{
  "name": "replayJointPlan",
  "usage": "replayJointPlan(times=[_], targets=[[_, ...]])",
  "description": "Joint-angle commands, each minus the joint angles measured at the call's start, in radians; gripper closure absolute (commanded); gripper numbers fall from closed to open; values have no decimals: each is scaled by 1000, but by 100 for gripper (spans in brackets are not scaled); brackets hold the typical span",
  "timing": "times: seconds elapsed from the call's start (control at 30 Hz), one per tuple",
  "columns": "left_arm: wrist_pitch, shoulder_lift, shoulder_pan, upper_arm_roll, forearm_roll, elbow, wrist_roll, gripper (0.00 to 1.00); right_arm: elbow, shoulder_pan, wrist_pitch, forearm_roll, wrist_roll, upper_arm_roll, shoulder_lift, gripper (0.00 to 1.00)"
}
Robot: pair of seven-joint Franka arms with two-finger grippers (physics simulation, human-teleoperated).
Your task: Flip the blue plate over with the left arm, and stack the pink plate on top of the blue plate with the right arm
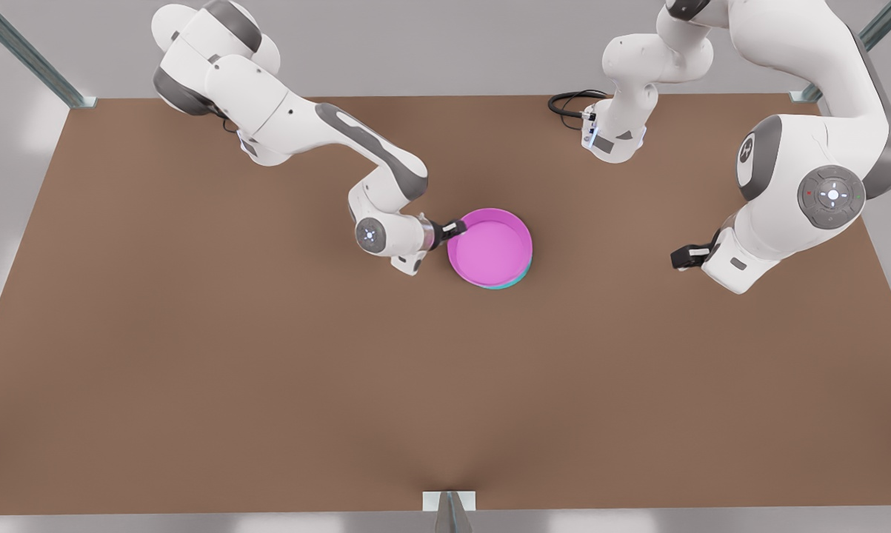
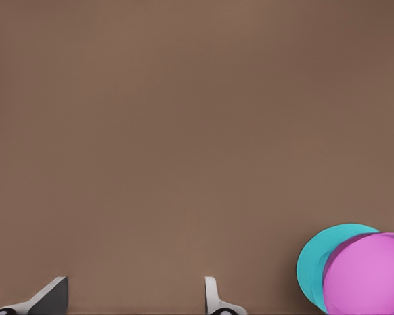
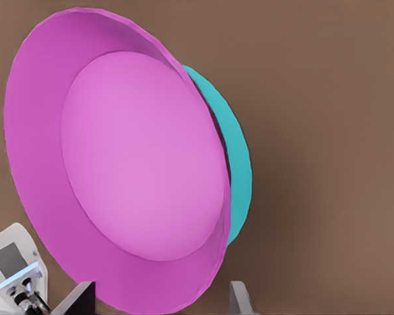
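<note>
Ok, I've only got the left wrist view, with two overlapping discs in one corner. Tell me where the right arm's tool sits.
Observer: The right tool is at the rim of the round magenta plastic plate, on the front view's left side of it. It is open, with the rim between its fingers.
Operator: Now give me how the plates sit.
Observer: The magenta plate lies hollow side up on the round cyan plastic plate, whose edge peeks out beneath.
Operator: Report my own tool's place.
Observer: The left tool waits apart from the stack, toward the front view's right, over the brown table.
</note>
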Motion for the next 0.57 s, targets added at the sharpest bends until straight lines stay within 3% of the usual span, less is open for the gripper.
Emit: replayJointPlan(times=[0.0,0.1,0.17,0.2,0.27,0.3,0.33,0.37,0.4,0.47,0.53], targets=[[0,0,0,0,1,0,0,0,0,0,1,0,0,0,0,0],[-2,-2,-2,0,1,0,-2,0,9,-27,-31,0,9,2,-12,0],[-2,-2,-2,0,1,0,0,0,172,-107,-354,-133,197,-9,-114,0],[-2,-2,-2,0,0,0,3,0,350,-222,-595,-239,204,-9,-115,0],[-2,-5,0,-2,0,0,3,0,523,-325,-766,-509,197,-15,-138,0],[0,-9,-2,-2,0,0,4,0,514,-299,-776,-557,172,-180,-222,0],[0,-17,-2,-2,0,2,4,0,508,-234,-798,-546,77,-408,-275,0],[0,-22,0,-2,0,0,4,0,483,-182,-812,-546,62,-555,-336,0],[0,-22,-2,-2,0,0,3,0,410,-194,-819,-540,56,-578,-416,0],[0,-23,0,-2,0,0,4,0,408,-221,-821,-514,-135,-595,-431,0],[0,-23,0,-3,0,0,3,0,408,-221,-824,-515,-133,-595,-431,0]])
